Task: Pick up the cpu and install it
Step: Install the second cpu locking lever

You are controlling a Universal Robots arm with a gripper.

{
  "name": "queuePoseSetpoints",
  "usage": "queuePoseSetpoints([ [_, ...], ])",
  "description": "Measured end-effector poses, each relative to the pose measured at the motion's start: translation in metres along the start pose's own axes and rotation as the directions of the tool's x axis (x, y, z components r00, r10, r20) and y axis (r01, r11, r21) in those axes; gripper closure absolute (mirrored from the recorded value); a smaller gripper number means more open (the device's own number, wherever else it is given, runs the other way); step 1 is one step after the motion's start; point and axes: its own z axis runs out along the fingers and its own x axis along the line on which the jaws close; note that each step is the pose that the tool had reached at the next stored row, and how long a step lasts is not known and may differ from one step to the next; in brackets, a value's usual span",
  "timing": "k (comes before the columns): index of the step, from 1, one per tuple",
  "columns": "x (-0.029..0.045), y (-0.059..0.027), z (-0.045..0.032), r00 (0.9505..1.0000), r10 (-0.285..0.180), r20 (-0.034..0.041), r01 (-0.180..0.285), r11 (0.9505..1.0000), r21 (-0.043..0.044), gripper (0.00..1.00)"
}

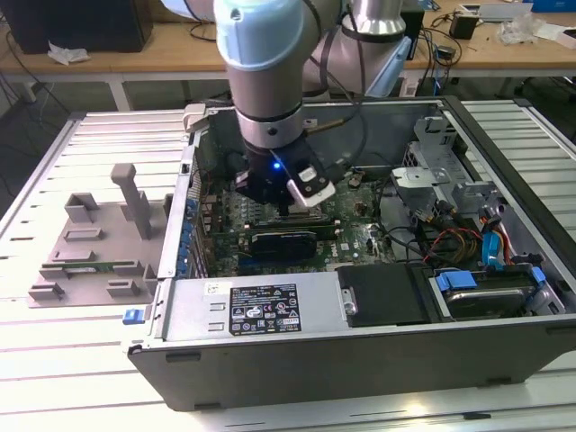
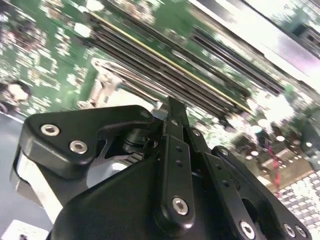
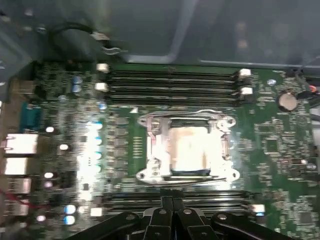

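In the first wrist view a pale, shiny square, the cpu [image 3: 189, 147], lies flat inside the metal frame of the motherboard socket [image 3: 145, 150]. My gripper [image 3: 167, 201] hovers just off the socket's side, over the memory slots. Its two black fingers are pressed together with nothing between them. The second wrist view shows those shut fingertips [image 2: 172, 111] close above the green board and the slots. Seen from outside, the arm reaches down into the open computer case [image 1: 360, 360], with the gripper [image 1: 283, 209] low over the motherboard [image 1: 270, 225].
Grey fixture blocks [image 1: 90, 243] stand on the slatted table at the exterior view's left. Inside the case are a black card [image 1: 283, 241], a drive cage [image 1: 441, 171], cable bundles [image 1: 450, 238] and a power supply [image 1: 261, 310]. Memory slots [image 3: 172, 82] flank the socket.
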Motion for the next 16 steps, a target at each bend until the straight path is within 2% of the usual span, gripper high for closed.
queuePoseSetpoints([
  [3,-0.0087,0.0073,0.0022,1.0000,0.000,-0.0035,0.000,1.0000,0.0064,0.89],
  [5,-0.0129,0.0215,0.0053,1.0000,0.000,-0.0040,0.000,0.9999,0.0125,0.89],
  [6,-0.0149,0.0319,0.0074,1.0000,0.000,-0.0042,0.001,0.9998,0.0174,0.89],
  [7,-0.0153,0.0342,0.0080,1.0000,-0.001,-0.0041,0.001,0.9998,0.0180,0.89],
  [16,-0.0153,0.0346,0.0080,1.0000,0.000,-0.0042,0.001,0.9998,0.0174,0.89],
])
